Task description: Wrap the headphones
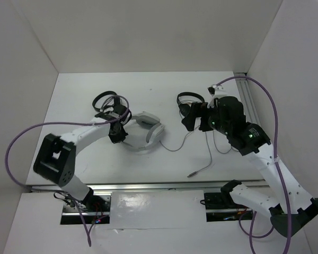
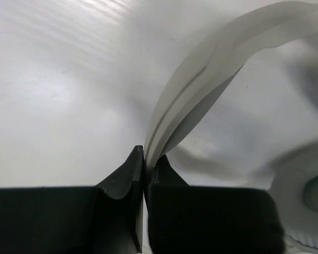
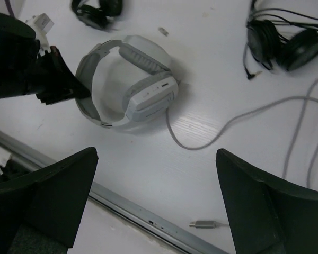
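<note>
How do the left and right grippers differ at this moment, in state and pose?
The left gripper is shut on the headband of the grey headphones; the right gripper is open and holds nothing. The left gripper sits low, at the headphones on the table; the right gripper hangs above the table, apart from the headphones. Both have black fingers.

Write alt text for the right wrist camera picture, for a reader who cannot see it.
Large light grey over-ear headphones lie on a white table, the left gripper shut on their headband at left. Their thin grey cable trails right, below black on-ear headphones; the right gripper hangs open in the foreground.
</note>
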